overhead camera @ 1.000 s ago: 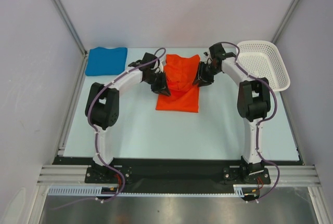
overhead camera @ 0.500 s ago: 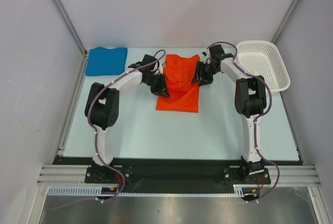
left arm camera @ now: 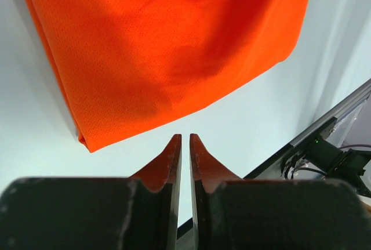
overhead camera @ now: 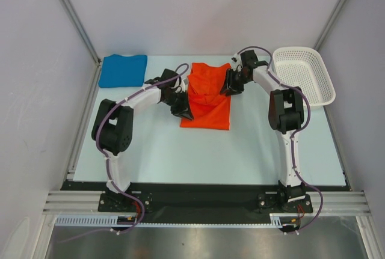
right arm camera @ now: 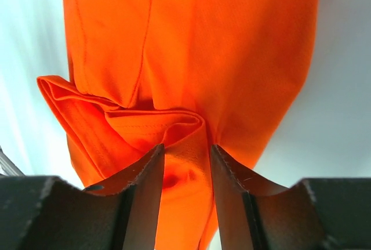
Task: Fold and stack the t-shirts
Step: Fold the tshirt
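Between the jaws of the right claw [right arm camera: 185, 148] sits a bunched fold of the orange shirt [right arm camera: 232, 47]. The jaws stand half apart, and whether they pinch the fold cannot be told. The rest of the shirt spreads ahead of that claw on the tabletop [right arm camera: 342, 87]. The left claw [left arm camera: 185, 140] is narrow, its jaws almost together, with only bare tabletop showing through the slit. The shirt's edge lies just ahead of its tips. Out to the left claw's far left lies the folded blue shirt [overhead camera: 123, 70]. To the right of the right claw stands the white basket [overhead camera: 323, 73].
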